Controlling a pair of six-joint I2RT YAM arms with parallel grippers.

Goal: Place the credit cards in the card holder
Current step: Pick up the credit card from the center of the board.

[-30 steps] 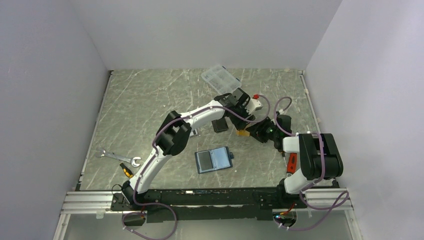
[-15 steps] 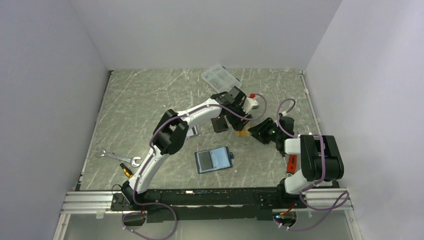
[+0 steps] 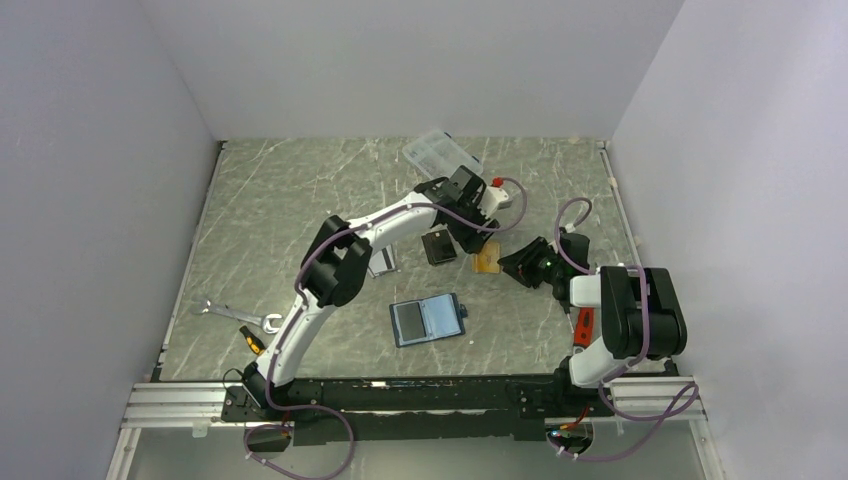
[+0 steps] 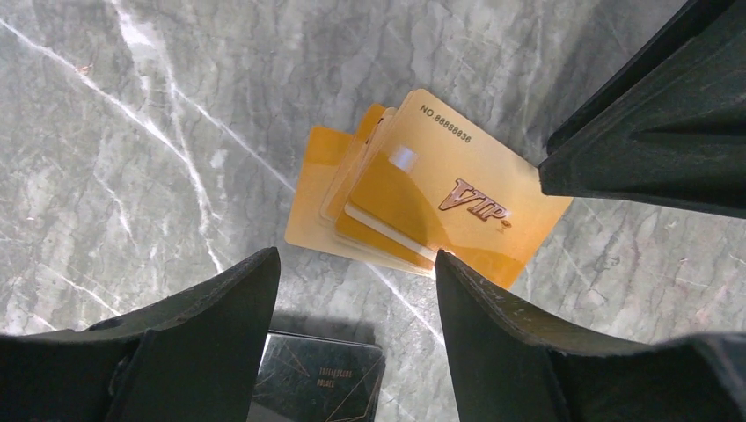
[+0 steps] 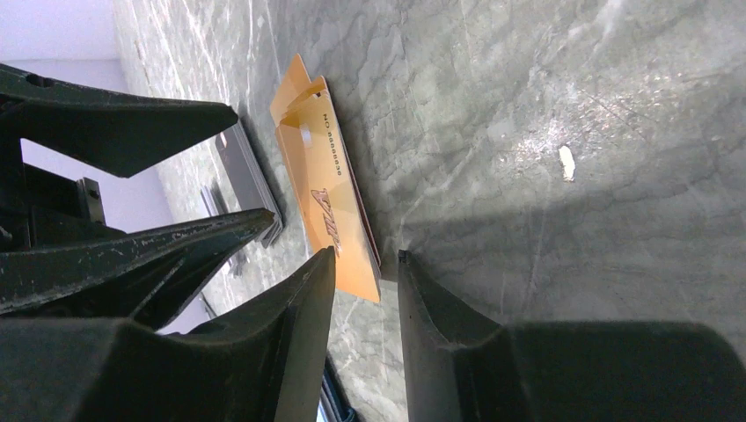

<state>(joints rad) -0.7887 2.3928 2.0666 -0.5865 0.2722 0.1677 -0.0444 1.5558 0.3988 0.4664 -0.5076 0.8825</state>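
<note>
Lying fanned on the marble, gold VIP cards (image 4: 422, 211): a small loose stack is spread flat on the table (image 3: 300, 200), right of centre, between the two grippers. The top one is printed with a number and "VIP".
Black card (image 4: 321, 387): laid flat just beside the gold stack, on its left in the top view. Whether it's one card or a few can't be told.
Card holder (image 3: 428, 319): left open and flat nearer the arm bases, well apart from the cards, blue inside showing.
Left gripper (image 4: 352, 259): held over the gold stack, jaws spread wide, nothing pinched.
Right gripper (image 5: 365, 257): set low at the stack's edge, jaws parted by a narrow gap. A corner of the top card is seen in that gap, but no grip is shown.
Clear compartment box (image 3: 440, 155): parked at the far edge.
Wrench (image 3: 235, 314) and screwdriver (image 3: 252, 340): off at the near left.
</note>
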